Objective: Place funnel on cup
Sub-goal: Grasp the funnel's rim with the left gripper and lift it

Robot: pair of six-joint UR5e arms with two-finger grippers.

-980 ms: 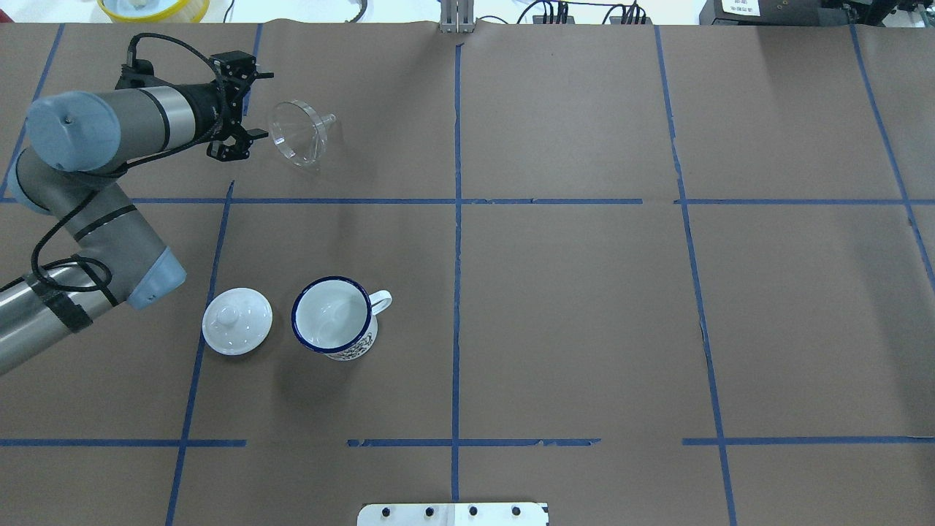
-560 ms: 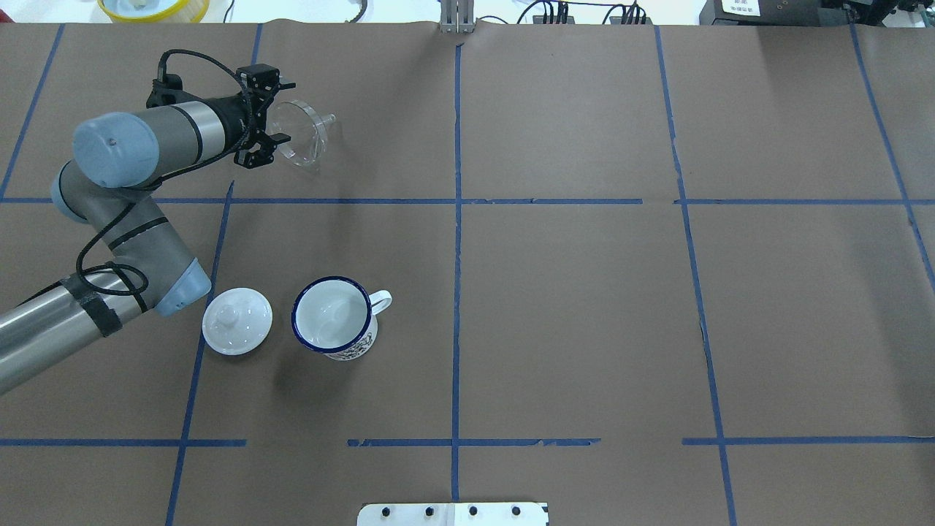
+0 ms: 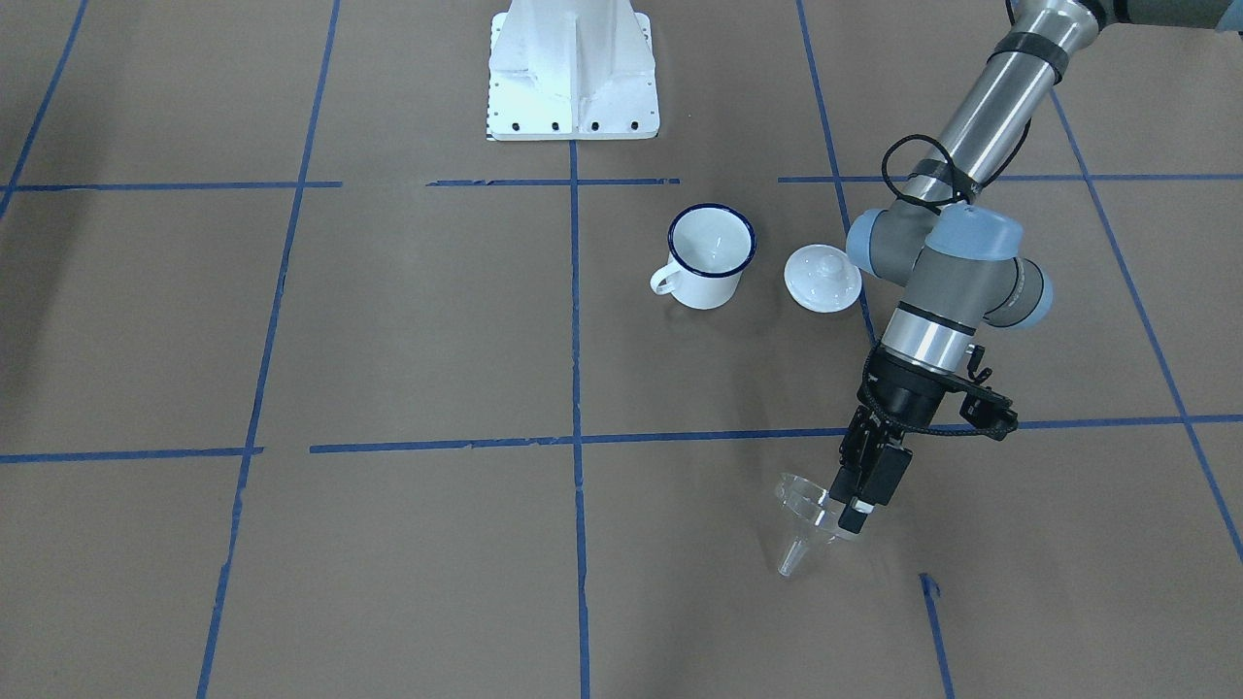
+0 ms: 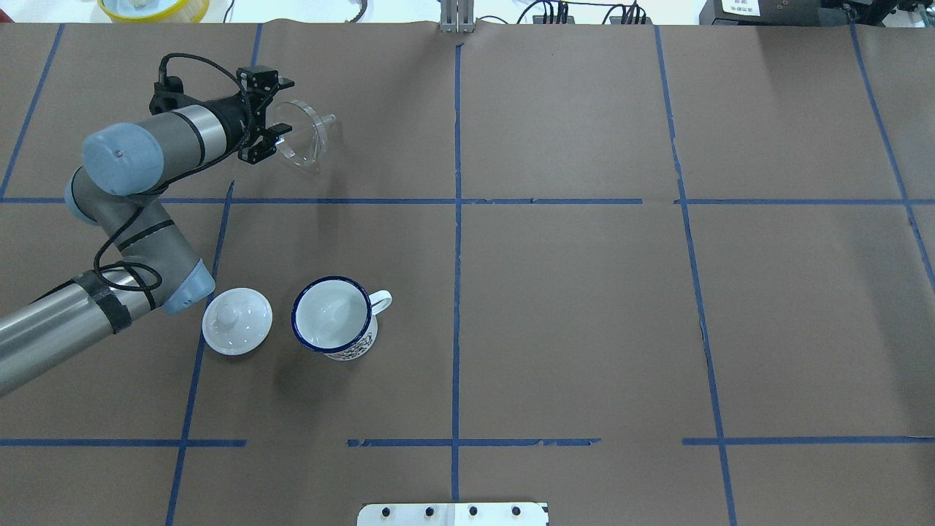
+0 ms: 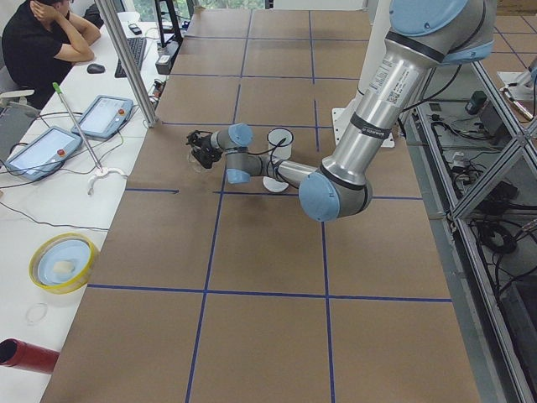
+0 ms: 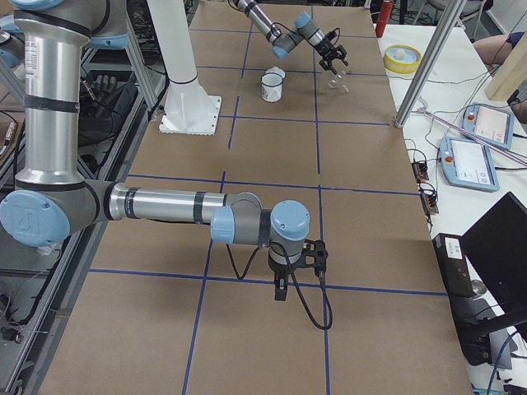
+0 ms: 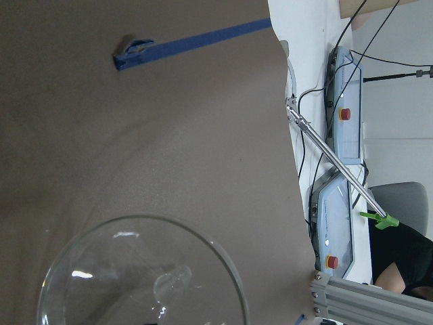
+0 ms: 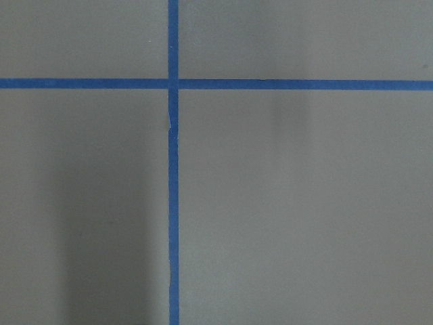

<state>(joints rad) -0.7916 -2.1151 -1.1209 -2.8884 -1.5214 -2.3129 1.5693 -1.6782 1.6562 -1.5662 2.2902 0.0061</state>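
Fingers [image 4: 272,75] of left gripper [image 4: 283,106] spread apart, straddling rim of clear funnel [image 4: 303,139], funnel lying sideways on surface [image 4: 584,292], right gripper [image 6: 280,288] fingers wide open

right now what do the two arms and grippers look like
Both are silver-grey tubes with pale blue joint caps. The left arm has a black tape band on its forearm and a black cable looping to the wrist. The left gripper is black, with two fingers. The right arm matches, with its own cable loop and a black right gripper.
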